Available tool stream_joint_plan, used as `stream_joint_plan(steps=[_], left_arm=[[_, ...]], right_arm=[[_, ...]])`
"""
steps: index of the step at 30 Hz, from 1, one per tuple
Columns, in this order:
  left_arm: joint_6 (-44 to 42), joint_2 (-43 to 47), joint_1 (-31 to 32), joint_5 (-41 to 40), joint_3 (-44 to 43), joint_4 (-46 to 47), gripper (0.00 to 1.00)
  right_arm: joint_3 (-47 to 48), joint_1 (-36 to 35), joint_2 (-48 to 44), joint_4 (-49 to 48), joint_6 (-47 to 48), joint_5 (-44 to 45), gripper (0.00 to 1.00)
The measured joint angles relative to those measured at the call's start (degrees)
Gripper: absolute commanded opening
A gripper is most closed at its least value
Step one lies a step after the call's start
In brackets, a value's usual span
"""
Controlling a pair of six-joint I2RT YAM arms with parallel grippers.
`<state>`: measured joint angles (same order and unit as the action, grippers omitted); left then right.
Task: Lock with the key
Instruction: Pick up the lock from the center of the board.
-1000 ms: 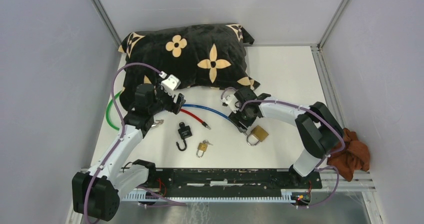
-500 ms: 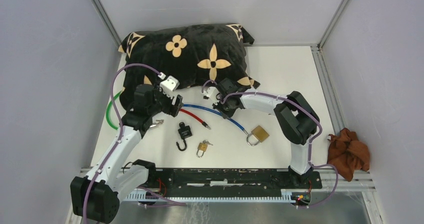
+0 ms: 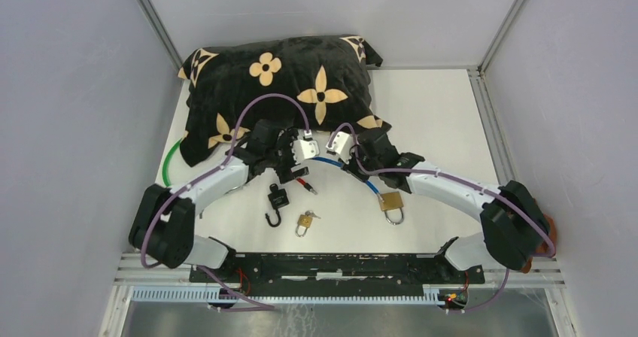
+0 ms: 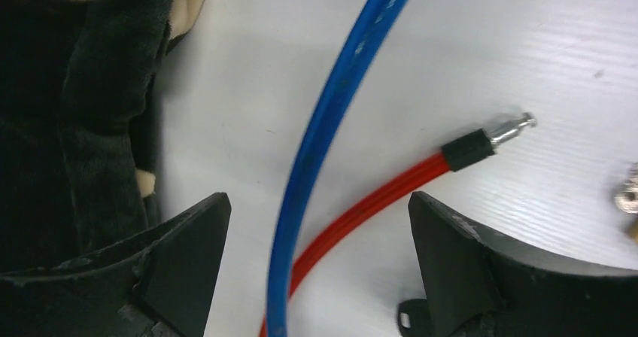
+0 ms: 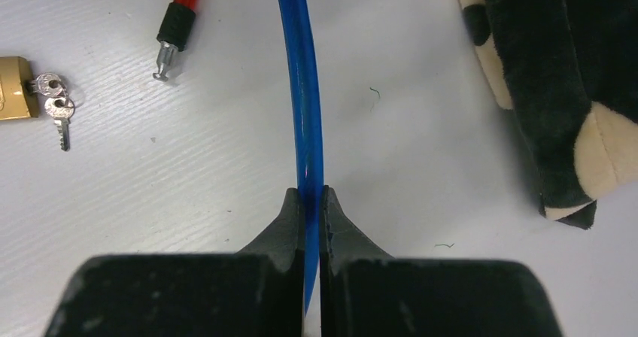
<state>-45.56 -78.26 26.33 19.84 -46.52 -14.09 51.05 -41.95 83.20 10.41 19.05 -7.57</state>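
Note:
My right gripper (image 5: 308,201) is shut on the blue cable (image 5: 301,89), which runs straight out ahead of its jaws. In the top view that cable (image 3: 325,161) leads to a large brass padlock (image 3: 391,201). My left gripper (image 4: 317,200) hangs open low over the table, with the blue cable (image 4: 331,126) and a red cable (image 4: 376,201) lying between its fingers, untouched. A small brass padlock (image 3: 304,222) with keys (image 5: 54,104) in it lies at the front middle. A black padlock (image 3: 277,198) with its shackle open lies to its left.
A black pillow with tan flowers (image 3: 286,81) fills the back of the table, close behind both grippers. A green cable (image 3: 169,164) curves at the left edge. The red cable's metal tip (image 4: 511,130) points right. A brown cloth (image 3: 545,228) sits behind the right arm.
My right gripper moved left onto the blue cable and shut on it, and the large brass padlock shifted slightly. My left gripper swung right over the two cables and opened wider.

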Motion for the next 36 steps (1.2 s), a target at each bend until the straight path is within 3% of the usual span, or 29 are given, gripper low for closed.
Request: stream_joint_plan(steps=[4, 5, 6, 7, 8, 9, 11, 12, 14, 16, 19, 27, 28, 31, 32, 33, 35, 36], left_arm=[[-6.45, -7.58, 0.07, -0.04, -2.12, 4.35, 0.88], [-7.56, -8.79, 0.07, -0.04, -2.49, 5.31, 0.78], [-8.61, -9.92, 0.13, -0.13, -2.71, 6.69, 0.55], [-9.2, -10.62, 0.17, -0.26, -2.73, 7.8, 0.26], [-9.64, -11.06, 0.24, -0.33, -2.73, 8.52, 0.06], [-10.4, -11.32, 0.37, -0.24, -2.73, 9.18, 0.03], [-11.58, -11.32, 0.81, -0.7, -2.75, 10.32, 0.02], [-11.91, -11.23, 0.83, -0.7, -2.78, 10.75, 0.02], [-12.28, -10.51, 0.81, -0.7, -2.82, 10.47, 0.02], [-12.39, -9.25, 0.81, -0.74, -2.82, 9.64, 0.02], [-12.39, -5.84, 0.98, -0.94, -2.82, 8.46, 0.02], [-12.37, 0.68, 1.33, -1.07, -2.8, 6.45, 0.02], [-12.37, 0.85, 1.44, -1.09, -2.8, 6.34, 0.02], [-12.22, 1.2, 1.86, -1.05, -2.8, 5.77, 0.02], [-11.91, 1.36, 1.97, -1.09, -2.8, 5.57, 0.02], [-11.21, 1.53, 2.05, -1.22, -2.8, 5.44, 0.08], [-8.94, 2.05, 2.19, -1.44, -2.82, 5.16, 0.44], [-6.88, 2.45, 2.29, -1.7, -2.82, 5.03, 0.51]], right_arm=[[-4.07, 0.0, -3.98, -2.38, 0.52, -0.15, 0.0], [-5.16, 0.0, -4.96, -2.73, 0.68, -0.15, 0.0], [-5.99, 0.0, -5.88, -2.86, 0.83, -0.2, 0.0], [-6.75, 0.0, -6.86, -2.97, 0.96, -0.37, 0.0], [-7.21, 0.0, -7.65, -3.04, 1.07, -0.57, 0.0], [-7.67, 0.0, -8.39, -3.93, 1.25, -1.05, 0.0], [-7.78, 0.0, -9.05, -4.9, 1.57, -1.18, 0.0], [-7.8, 0.17, -9.14, -4.92, 1.73, -1.16, 0.06], [-7.8, 0.5, -8.76, -5.51, 1.88, -1.2, 0.34], [-7.67, 0.57, -7.87, -5.62, 1.77, -1.27, 0.51], [-6.73, 1.11, -5.4, -5.2, 0.81, -0.87, 0.55], [-5.77, 4.26, -3.43, -3.85, -3.82, 0.76, 0.51], [-5.77, 4.55, -3.41, -3.85, -4.33, 0.74, 0.43], [-5.77, 5.27, -3.15, -3.85, -6.12, 0.57, 0.02], [-5.77, 5.44, -2.93, -3.82, -6.84, 0.39, 0.0], [-5.77, 5.62, -2.75, -3.74, -7.58, -0.02, 0.0], [-5.66, 6.21, -2.73, -3.43, -8.48, -1.22, 0.0], [-5.44, 6.6, -2.8, -3.37, -8.76, -1.77, 0.0]])
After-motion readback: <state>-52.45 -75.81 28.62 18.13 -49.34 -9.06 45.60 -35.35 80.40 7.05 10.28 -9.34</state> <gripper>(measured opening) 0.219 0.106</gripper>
